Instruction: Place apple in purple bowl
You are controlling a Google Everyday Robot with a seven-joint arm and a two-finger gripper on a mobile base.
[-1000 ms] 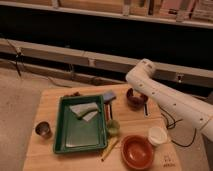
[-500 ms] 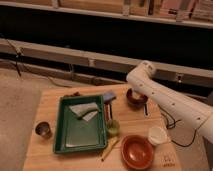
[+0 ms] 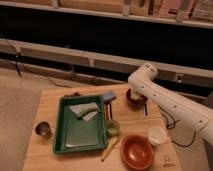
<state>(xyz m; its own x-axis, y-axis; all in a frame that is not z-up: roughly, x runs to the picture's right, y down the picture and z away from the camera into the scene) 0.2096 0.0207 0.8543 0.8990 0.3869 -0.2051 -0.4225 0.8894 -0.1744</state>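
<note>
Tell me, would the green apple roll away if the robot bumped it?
Probably: the apple looks round and sits free on the flat table beside the green tray, which might stop it. The gripper hangs above the purple bowl.

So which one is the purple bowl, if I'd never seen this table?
Start at the green tray on the wooden table. Look past its far right corner, where the white arm bends down; the end effector is hidden there. The purple bowl sits under it: small and dark maroon, unlike the bigger orange-red bowl and white cup nearer the front.
</note>
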